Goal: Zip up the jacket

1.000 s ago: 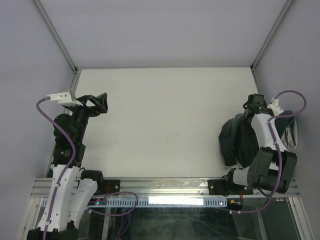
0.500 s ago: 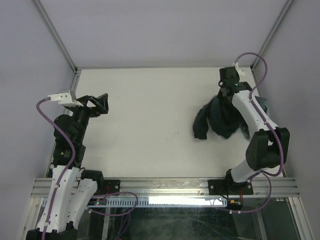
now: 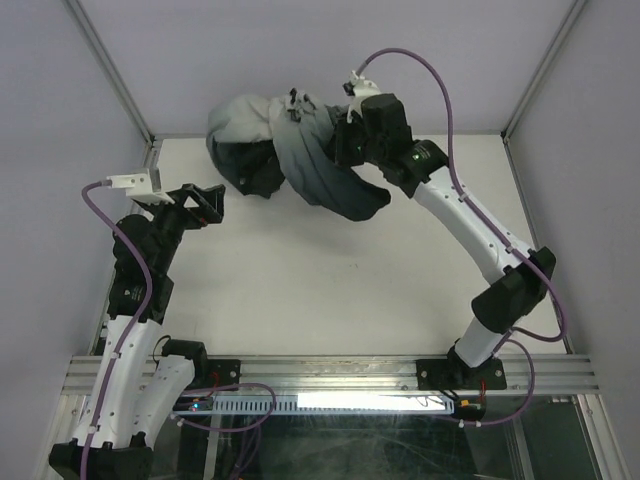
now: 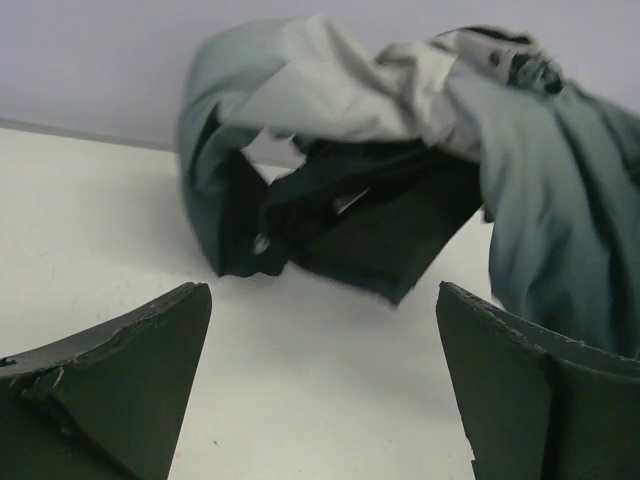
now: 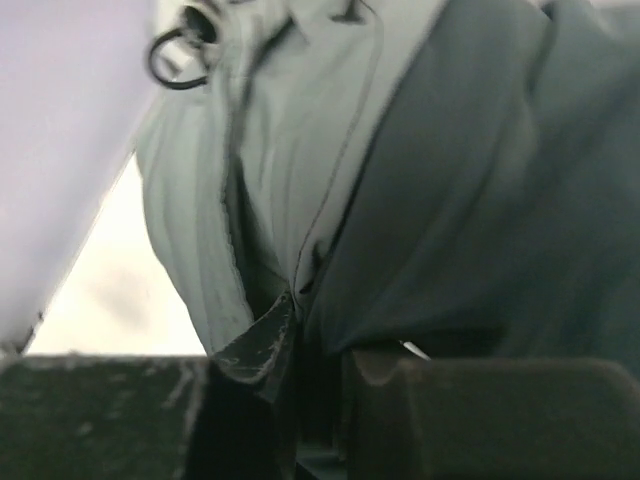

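The jacket (image 3: 290, 150) hangs bunched in the air over the table's far edge, light grey on top and dark teal-black below. My right gripper (image 3: 345, 140) is shut on a fold of the jacket (image 5: 330, 200), with cloth pinched between its fingers (image 5: 250, 350). A metal ring (image 5: 175, 55) dangles from the fabric at the upper left of the right wrist view. My left gripper (image 3: 200, 205) stands open at the table's left side, apart from the jacket (image 4: 400, 180), which fills the space ahead of its fingers (image 4: 140, 360). The zipper line is hidden in the folds.
The white table (image 3: 330, 260) is bounded by purple-grey walls and metal corner posts (image 3: 110, 70). An aluminium rail (image 3: 330, 370) runs along the near edge beside both arm bases.
My right arm swept from the right edge up and left to the far middle, carrying the jacket off the table. The left arm barely moved.
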